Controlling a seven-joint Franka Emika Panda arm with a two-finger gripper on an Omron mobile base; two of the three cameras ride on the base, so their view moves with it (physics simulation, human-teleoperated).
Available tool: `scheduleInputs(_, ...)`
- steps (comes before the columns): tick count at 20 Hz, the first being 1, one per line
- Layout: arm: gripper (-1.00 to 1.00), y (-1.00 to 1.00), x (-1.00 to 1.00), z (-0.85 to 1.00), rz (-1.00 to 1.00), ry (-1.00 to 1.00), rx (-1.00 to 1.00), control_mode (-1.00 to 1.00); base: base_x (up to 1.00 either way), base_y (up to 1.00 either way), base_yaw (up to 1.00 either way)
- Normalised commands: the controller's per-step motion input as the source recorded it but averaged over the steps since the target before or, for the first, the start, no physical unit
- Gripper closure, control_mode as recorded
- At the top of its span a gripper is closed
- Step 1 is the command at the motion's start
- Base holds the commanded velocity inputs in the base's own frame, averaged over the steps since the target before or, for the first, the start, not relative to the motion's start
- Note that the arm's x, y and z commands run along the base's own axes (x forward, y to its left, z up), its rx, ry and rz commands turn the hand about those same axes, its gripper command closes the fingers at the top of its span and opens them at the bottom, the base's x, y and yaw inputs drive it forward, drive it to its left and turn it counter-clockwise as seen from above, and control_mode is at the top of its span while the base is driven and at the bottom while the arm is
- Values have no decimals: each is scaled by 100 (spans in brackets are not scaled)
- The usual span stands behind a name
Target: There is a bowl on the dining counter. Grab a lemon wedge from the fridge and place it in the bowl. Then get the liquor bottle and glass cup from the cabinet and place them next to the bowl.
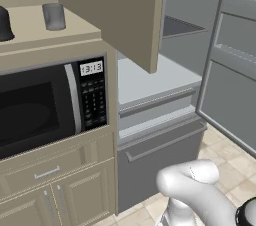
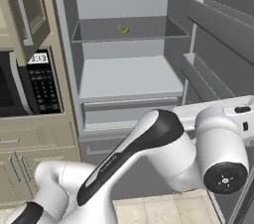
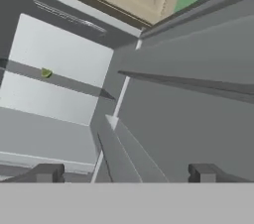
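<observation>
Lemon wedge [image 2: 123,29] sits deep on the upper fridge shelf [image 2: 99,34], far from the empty, wide-open gripper [image 3: 124,172].

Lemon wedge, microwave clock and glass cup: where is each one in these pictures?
lemon wedge [image 2: 123,29]: right base view, middle of the wedge on the fridge's upper shelf.
microwave clock [image 1: 91,67]: left base view, on the lit digits.
glass cup [image 1: 54,16]: left base view, the cup's side.

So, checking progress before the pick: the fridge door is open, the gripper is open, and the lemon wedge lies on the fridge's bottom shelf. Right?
Not quite: the lemon wedge lies on the upper shelf, as the right base view shows. The fridge door is open, and the gripper is open.
</observation>
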Motion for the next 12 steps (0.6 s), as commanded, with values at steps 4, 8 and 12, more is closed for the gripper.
scheduleInputs(4, -100, 95, -29, 4, -7, -1, 5, -100, 0, 0, 0)
scheduleInputs(8, -100, 100, -14, 0, -6, 0, 0, -100, 0, 0, 0)
scheduleInputs(12, -100, 100, -3, 0, -6, 0, 0, -100, 0, 0, 0)
